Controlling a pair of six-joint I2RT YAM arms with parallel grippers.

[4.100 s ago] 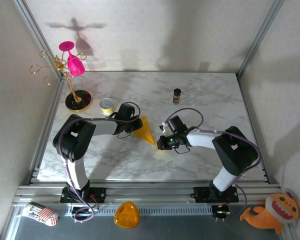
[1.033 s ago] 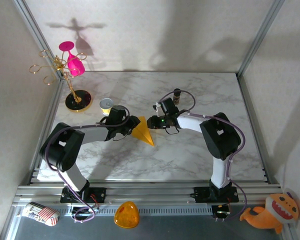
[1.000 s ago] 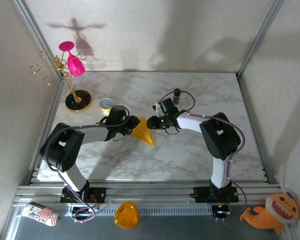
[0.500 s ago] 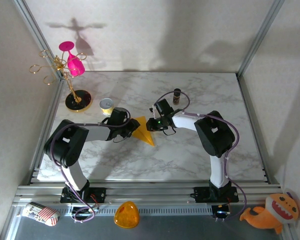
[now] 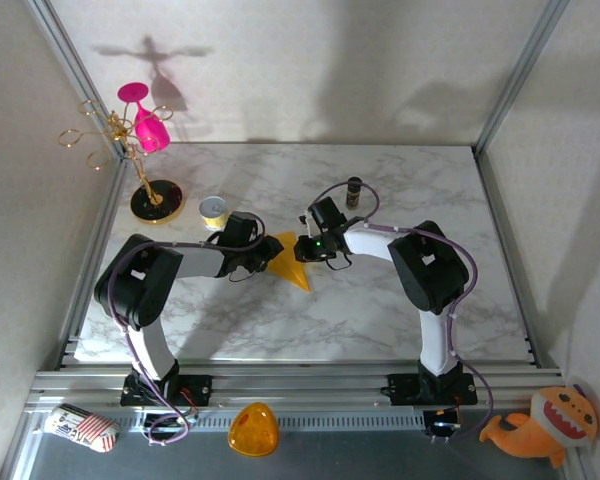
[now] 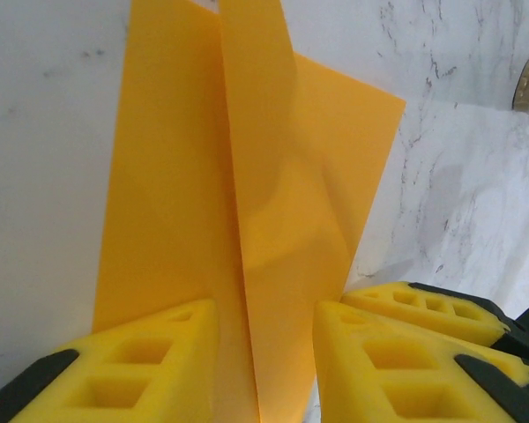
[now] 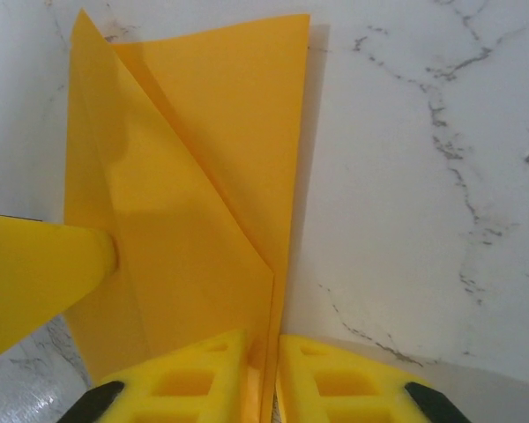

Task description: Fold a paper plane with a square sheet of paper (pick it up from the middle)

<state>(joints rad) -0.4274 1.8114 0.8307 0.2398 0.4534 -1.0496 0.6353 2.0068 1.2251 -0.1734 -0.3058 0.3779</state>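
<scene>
Paper [image 5: 292, 268]: one creased wedge on one white-walled marble table [image 5: 400, 310]. Left gripper [image 6: 264, 308] gapes astride it; right gripper [image 7: 263, 339] closes on its edge.

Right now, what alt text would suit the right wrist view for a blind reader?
A folded orange-yellow paper lies on a white marble table, its right edge between the right gripper's slightly open fingers at the bottom of the frame. A yellow finger of the left gripper touches it from the left.
</scene>
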